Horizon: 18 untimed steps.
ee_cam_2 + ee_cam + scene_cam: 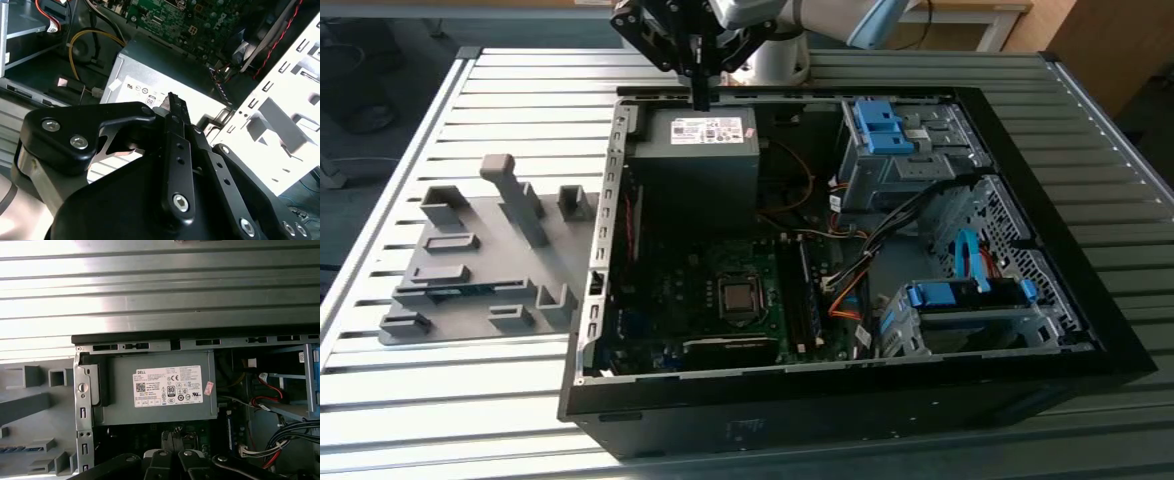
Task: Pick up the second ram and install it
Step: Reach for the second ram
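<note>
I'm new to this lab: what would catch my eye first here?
An open computer case dominates the slatted table, its green motherboard and blue drive brackets exposed. The black claw hangs above the grey power supply at the case's far edge. A grey holder tray lies beside the case, at the exterior view's left.

Jaws above grey power supply (160,67)

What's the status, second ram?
Black gripper shut, above grey metal power supply box. Long dark ram stick lies in grey plastic holder. Grey case wall between them.
</note>
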{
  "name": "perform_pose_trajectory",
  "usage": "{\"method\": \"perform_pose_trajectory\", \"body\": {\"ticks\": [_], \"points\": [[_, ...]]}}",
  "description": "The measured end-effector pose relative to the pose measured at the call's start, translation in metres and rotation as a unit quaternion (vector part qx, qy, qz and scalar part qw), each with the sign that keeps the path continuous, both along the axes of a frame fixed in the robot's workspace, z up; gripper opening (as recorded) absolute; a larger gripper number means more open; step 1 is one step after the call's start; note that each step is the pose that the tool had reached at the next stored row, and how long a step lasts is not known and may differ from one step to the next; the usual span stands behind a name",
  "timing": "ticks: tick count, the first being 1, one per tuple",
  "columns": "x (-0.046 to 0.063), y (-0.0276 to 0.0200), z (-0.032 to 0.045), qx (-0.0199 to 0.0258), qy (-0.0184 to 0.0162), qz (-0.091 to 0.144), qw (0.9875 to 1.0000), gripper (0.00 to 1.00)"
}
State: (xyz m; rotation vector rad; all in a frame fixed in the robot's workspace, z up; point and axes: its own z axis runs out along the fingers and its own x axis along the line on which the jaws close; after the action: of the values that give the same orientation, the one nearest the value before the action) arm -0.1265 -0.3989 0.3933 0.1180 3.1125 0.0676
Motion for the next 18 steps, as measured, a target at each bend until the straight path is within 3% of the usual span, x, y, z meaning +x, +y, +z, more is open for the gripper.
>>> {"method": "perform_pose_trajectory", "body": {"ticks": [18], "points": [[-0.0041,0.0000,0.0000,0.0000,0.0000,0.000,1.0000,0.11]]}}
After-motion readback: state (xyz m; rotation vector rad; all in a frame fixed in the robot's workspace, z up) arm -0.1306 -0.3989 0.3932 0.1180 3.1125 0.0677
